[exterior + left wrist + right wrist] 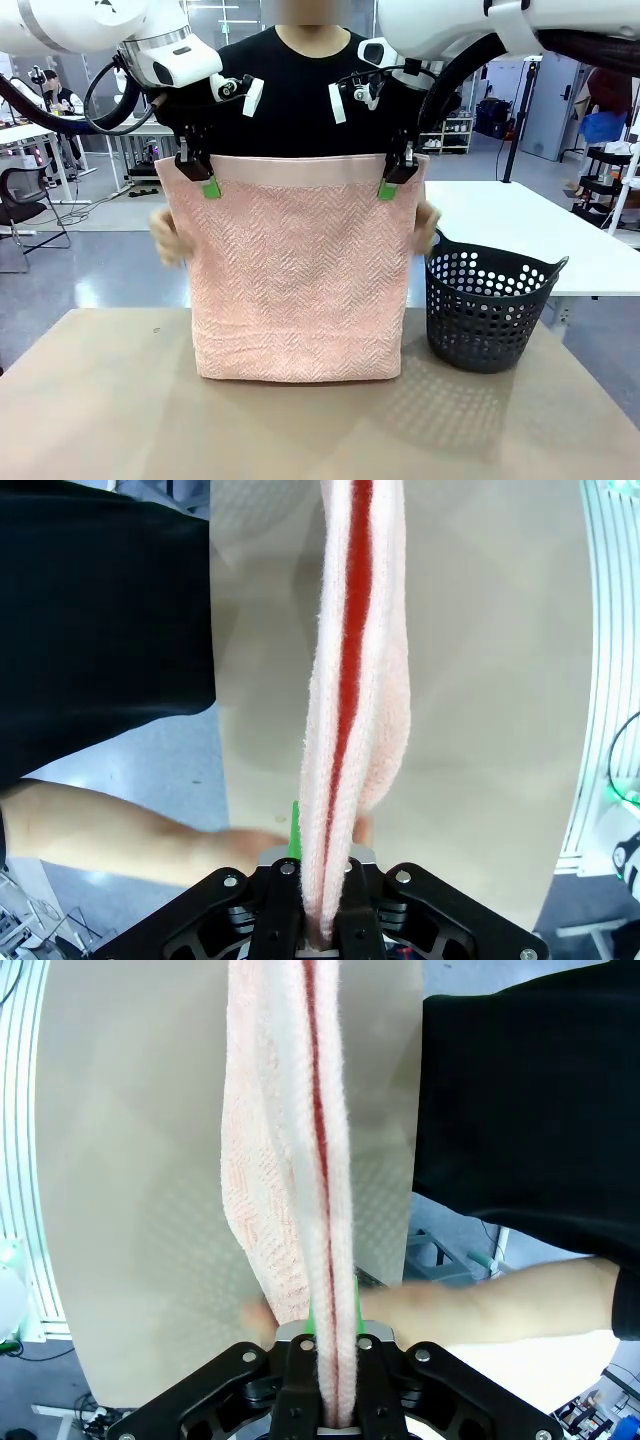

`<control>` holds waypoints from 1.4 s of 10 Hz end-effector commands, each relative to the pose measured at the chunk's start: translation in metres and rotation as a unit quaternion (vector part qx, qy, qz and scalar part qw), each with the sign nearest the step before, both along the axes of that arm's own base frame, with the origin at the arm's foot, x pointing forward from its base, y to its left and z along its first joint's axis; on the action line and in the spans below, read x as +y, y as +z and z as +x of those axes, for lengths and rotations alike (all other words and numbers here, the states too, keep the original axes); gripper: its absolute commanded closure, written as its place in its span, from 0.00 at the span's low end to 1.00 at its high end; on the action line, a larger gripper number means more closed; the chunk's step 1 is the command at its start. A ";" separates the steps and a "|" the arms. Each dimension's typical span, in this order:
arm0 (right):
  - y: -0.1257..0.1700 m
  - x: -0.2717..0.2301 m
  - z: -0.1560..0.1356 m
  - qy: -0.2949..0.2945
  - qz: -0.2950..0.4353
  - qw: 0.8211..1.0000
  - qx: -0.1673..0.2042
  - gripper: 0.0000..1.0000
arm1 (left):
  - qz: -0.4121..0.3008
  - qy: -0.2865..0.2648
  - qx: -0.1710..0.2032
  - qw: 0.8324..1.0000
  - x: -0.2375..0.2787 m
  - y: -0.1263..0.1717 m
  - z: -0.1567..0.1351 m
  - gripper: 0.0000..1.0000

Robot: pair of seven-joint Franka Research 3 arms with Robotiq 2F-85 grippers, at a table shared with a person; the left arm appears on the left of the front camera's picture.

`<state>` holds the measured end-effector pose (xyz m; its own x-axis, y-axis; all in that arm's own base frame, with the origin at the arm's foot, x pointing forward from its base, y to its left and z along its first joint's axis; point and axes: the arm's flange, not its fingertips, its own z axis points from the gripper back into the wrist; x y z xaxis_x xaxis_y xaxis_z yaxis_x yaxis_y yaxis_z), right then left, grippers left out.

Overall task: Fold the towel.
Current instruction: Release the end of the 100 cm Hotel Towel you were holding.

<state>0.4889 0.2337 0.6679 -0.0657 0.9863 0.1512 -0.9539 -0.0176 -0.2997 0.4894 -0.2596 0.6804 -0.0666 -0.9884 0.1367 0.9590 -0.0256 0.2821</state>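
**Both grippers hold a pink towel up by its top corners**

The towel [297,270] hangs like a curtain over the middle of the table [100,400], its lower edge resting on the tabletop. The left gripper [205,180] is clamped on the upper corner on the robot's left, and the right gripper [393,180] on the other upper corner. Both pinch the smooth hem band. In the wrist views the cloth between the jaws looks doubled, two layers side by side.

A person stands at the table's far edge behind the towel, with one hand [165,235] beside each of its side edges. The hands are blurred, so I cannot tell whether they grasp the cloth. A dark basket [488,310] stands near the table's right edge.

This looks like the lift-and-spread step. Next, the arms would likely need to lower the top edge evenly, laying the cloth flat without letting either corner slip.
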 end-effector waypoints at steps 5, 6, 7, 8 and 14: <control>0.001 -0.002 0.000 -0.001 -0.005 1.000 -0.004 1.00 | 0.006 -0.001 -0.004 1.000 0.001 0.002 0.000 1.00; 0.001 -0.002 0.000 -0.001 -0.005 1.000 -0.004 1.00 | 0.006 -0.001 -0.004 1.000 0.001 0.002 0.000 1.00; 0.001 -0.002 0.000 -0.001 -0.005 1.000 -0.004 1.00 | 0.006 -0.001 -0.004 1.000 0.001 0.002 0.000 1.00; 0.001 -0.002 0.000 -0.001 -0.005 1.000 -0.004 1.00 | 0.006 -0.001 -0.004 1.000 0.001 0.002 0.000 1.00; 0.001 -0.002 0.000 -0.001 -0.005 1.000 -0.004 1.00 | 0.006 -0.001 -0.004 1.000 0.001 0.002 0.000 1.00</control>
